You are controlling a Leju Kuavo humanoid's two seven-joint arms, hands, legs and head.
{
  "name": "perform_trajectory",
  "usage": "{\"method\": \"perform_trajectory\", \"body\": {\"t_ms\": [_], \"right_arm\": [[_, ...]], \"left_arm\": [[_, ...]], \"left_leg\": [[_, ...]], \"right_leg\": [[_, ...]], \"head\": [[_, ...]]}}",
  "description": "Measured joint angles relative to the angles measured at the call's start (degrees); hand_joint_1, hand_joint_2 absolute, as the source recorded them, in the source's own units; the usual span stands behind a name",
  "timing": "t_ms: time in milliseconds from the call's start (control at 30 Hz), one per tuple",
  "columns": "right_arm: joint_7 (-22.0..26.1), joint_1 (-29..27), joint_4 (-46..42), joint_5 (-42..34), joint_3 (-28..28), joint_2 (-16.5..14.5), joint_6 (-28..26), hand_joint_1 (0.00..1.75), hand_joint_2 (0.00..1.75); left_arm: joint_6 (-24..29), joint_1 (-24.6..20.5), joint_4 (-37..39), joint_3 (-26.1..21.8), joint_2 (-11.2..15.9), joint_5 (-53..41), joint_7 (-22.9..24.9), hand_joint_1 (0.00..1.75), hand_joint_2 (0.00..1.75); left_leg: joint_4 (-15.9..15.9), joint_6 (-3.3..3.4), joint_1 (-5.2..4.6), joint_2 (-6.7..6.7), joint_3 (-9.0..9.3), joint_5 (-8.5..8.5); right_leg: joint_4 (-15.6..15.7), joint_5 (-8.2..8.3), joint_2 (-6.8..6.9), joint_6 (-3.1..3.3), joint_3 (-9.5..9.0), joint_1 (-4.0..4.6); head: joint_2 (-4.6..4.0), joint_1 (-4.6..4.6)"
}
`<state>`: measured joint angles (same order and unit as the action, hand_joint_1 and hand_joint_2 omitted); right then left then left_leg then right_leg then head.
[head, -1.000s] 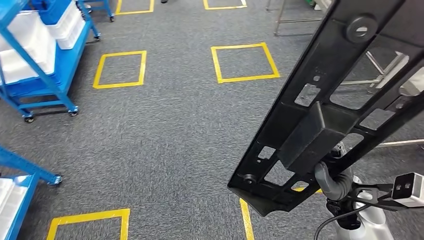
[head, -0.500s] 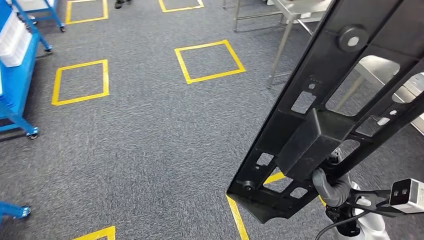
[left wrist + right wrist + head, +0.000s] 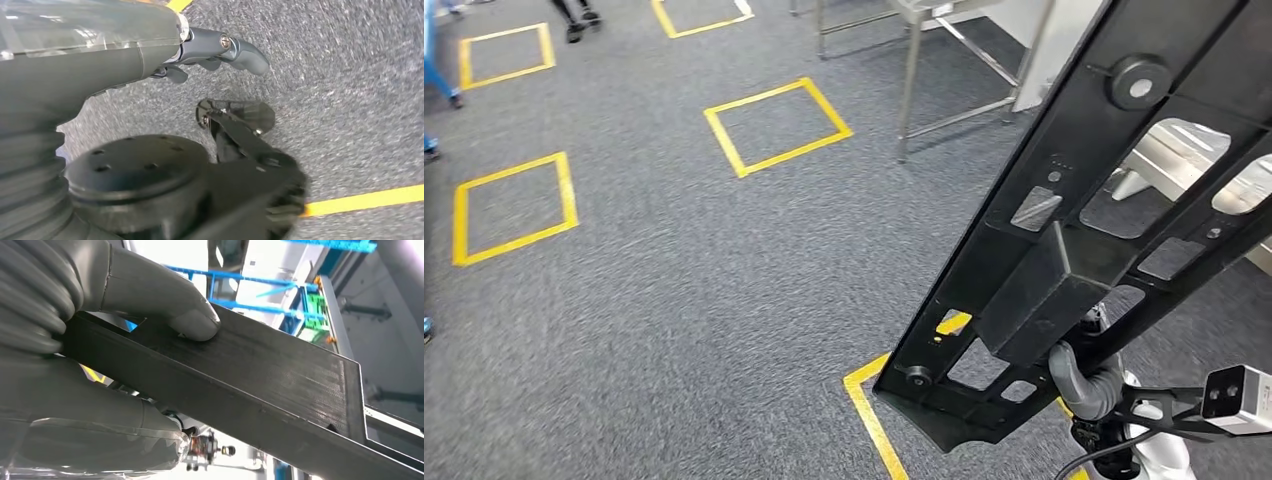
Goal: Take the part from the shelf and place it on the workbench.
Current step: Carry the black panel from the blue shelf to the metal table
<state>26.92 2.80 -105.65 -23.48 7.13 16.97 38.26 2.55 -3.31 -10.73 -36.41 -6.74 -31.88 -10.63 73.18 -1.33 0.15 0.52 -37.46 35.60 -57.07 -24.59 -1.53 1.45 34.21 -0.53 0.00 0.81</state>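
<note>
gripping the black part [image 3: 1074,230], right hand [image 3: 1089,375] above grey carpet [image 3: 654,290]

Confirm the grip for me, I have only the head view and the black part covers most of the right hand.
Observer: In the right wrist view the right hand grips the black part, its thumb pressed flat on the part's broad face.
Operator: Report the left hand.
Observer: The left hand holds nothing; it hangs over the grey carpet.
Operator: Tell me what lies under that left hand.
Observer: A strip of yellow floor tape runs across the carpet there.
</note>
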Motion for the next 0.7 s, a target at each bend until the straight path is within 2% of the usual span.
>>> {"method": "perform_trajectory", "body": {"t_ms": [33, 67, 100, 133, 167, 233, 300, 333, 367, 433, 467, 500, 533, 567, 600, 667, 700], "right_arm": [[0.15, 0.01, 0.09, -0.04, 0.0, -0.13, 0.01, 1.75, 1.75], [0.3, 0.08, 0.23, -0.15, 0.0, -0.21, -0.01, 1.75, 1.75], [0.43, 0.21, 0.43, -0.34, 0.0, -0.26, -0.02, 1.75, 1.75], [0.51, 0.42, 0.67, -0.6, -0.01, -0.32, -0.02, 1.75, 1.75], [0.54, 0.71, 0.94, -0.83, -0.01, -0.37, 0.01, 1.75, 1.75], [0.55, 1.15, 1.42, -1.05, -0.01, -0.5, 0.11, 1.75, 1.75], [0.56, 1.3, 1.75, -0.86, 0.0, -0.58, 0.19, 1.75, 1.75], [0.59, 1.36, 1.84, -0.71, 0.0, -0.58, 0.18, 1.75, 1.75], [0.63, 1.53, 1.9, -0.55, 0.0, -0.59, 0.17, 1.75, 1.75], [0.73, 1.91, 2.04, -0.31, 0.01, -0.64, 0.2, 1.75, 1.75], [0.77, 2.03, 2.18, -0.23, 0.01, -0.68, 0.23, 1.75, 1.75], [0.81, 2.06, 2.36, -0.2, 0.02, -0.72, 0.28, 1.75, 1.75], [0.85, 2.06, 2.57, -0.2, 0.02, -0.74, 0.32, 1.75, 1.75], [0.89, 2.11, 2.77, -0.19, 0.02, -0.75, 0.42, 1.75, 1.75], [0.92, 2.24, 2.94, -0.2, 0.02, -0.75, 0.55, 1.75, 1.75], [0.98, 2.68, 3.21, -0.2, 0.03, -0.77, 0.95, 1.75, 1.75], [1.02, 2.94, 3.33, -0.21, 0.05, -0.8, 1.12, 1.75, 1.75]], "left_arm": [[-0.01, 0.08, 0.0, -0.01, 0.08, -0.12, -0.1, 0.0, 1.75], [0.02, 0.08, 0.0, -0.01, 0.2, -0.27, -0.17, 0.0, 1.75], [0.12, 0.03, 0.0, -0.01, 0.34, -0.39, -0.18, 0.0, 1.75], [0.27, -0.04, 0.0, -0.04, 0.57, -0.48, -0.1, 0.0, 1.75], [0.46, -0.09, 0.0, -0.1, 0.78, -0.49, 0.05, 0.0, 1.75], [0.86, -0.23, 0.0, -0.32, 1.12, -0.35, 0.53, 0.0, 1.75], [1.09, -0.4, 0.0, -0.59, 1.31, -0.12, 0.86, 0.0, 1.75], [1.13, -0.47, 0.0, -0.73, 1.38, -0.03, 0.91, 0.0, 1.75], [1.13, -0.49, 0.0, -0.86, 1.43, 0.03, 0.89, 0.0, 1.75], [1.03, -0.42, 0.0, -1.06, 1.44, 0.07, 0.8, 0.0, 1.75], [0.92, -0.32, 0.0, -1.12, 1.44, 0.08, 0.7, 0.0, 1.75], [0.8, -0.24, 0.0, -1.15, 1.44, 0.1, 0.56, 0.0, 1.75], [0.66, -0.18, 0.0, -1.18, 1.44, 0.13, 0.38, 0.0, 1.75], [0.53, -0.17, 0.0, -1.2, 1.43, 0.15, 0.12, 0.0, 1.75], [0.4, -0.21, 0.0, -1.22, 1.43, 0.16, -0.15, 0.0, 1.75], [0.16, -0.32, 0.0, -1.28, 1.44, 0.16, -0.76, 0.0, 1.75], [0.1, -0.35, 0.0, -1.33, 1.46, 0.16, -1.0, 0.0, 1.75]], "left_leg": [[0.54, 0.04, 0.0, -0.06, -0.49, -0.61], [-1.3, 0.17, 0.0, -0.2, 0.13, -2.29], [-4.9, 0.38, 0.0, -0.64, 1.61, -4.59], [-9.18, 0.65, 0.0, -1.94, 3.39, -6.66], [-12.7, 0.9, 0.03, -3.12, 4.83, -8.0], [-15.98, 1.39, -0.04, -4.55, 6.11, -8.72], [-16.45, 2.0, -0.04, -3.4, 6.38, -8.97], [-16.82, 2.39, 0.02, -2.75, 6.55, -9.24], [-17.19, 2.75, 0.09, -2.04, 6.7, -9.53], [-17.6, 3.18, 0.01, -0.64, 6.78, -9.75], [-17.59, 3.25, -0.08, 0.09, 6.75, -9.7], [-17.57, 3.24, -0.15, 0.85, 6.74, -9.62], [-17.54, 3.18, -0.18, 1.6, 6.76, -9.52], [-17.49, 3.07, -0.16, 2.33, 6.8, -9.39], [-17.4, 2.9, -0.13, 2.98, 6.88, -9.22], [-16.95, 2.36, -0.3, 4.11, 7.07, -8.68], [-16.75, 2.02, -0.43, 4.59, 7.16, -8.38]], "right_leg": [[-0.04, 0.01, -0.87, 0.01, -0.02, 0.05], [-0.09, 0.01, -1.71, -0.01, -0.07, 0.07], [-0.16, 0.02, -2.52, -0.05, -0.12, 0.08], [-0.25, 0.02, -3.22, -0.16, -0.11, 0.09], [-0.37, 0.04, -3.91, -0.35, -0.03, 0.11], [-0.46, 0.17, -5.1, -1.0, 0.32, -0.02], [-0.37, 0.4, -6.08, -1.77, 0.62, -0.23], [-0.79, 0.12, -5.51, -2.04, 0.91, -0.2], [-2.12, -0.74, -4.25, -2.23, 1.62, -0.12], [-8.18, -4.13, -0.72, -2.49, 4.6, -0.05], [-12.19, -5.93, 0.3, -2.68, 6.58, -0.16], [-15.37, -6.99, 0.81, -2.89, 8.13, -0.32], [-16.72, -7.01, 1.08, -3.07, 8.8, -0.49], [-15.77, -6.0, 1.38, -3.21, 8.28, -0.63], [-12.55, -4.2, 1.95, -3.3, 6.54, -0.74], [-4.51, -1.24, 4.7, -3.14, 2.21, -0.67], [-2.06, -0.63, 5.7, -2.85, 0.9, -0.49]], "head": [[0.0, 0.0], [0.0, 0.0], [0.0, -0.01], [0.0, -0.01], [0.0, -0.01], [0.0, -0.01], [0.0, -0.01], [0.0, -0.02], [0.0, -0.02], [0.0, -0.02], [0.0, -0.02], [0.0, -0.02], [0.0, -0.02], [0.0, -0.02], [0.0, -0.02], [0.0, -0.02], [0.0, -0.02]]}}
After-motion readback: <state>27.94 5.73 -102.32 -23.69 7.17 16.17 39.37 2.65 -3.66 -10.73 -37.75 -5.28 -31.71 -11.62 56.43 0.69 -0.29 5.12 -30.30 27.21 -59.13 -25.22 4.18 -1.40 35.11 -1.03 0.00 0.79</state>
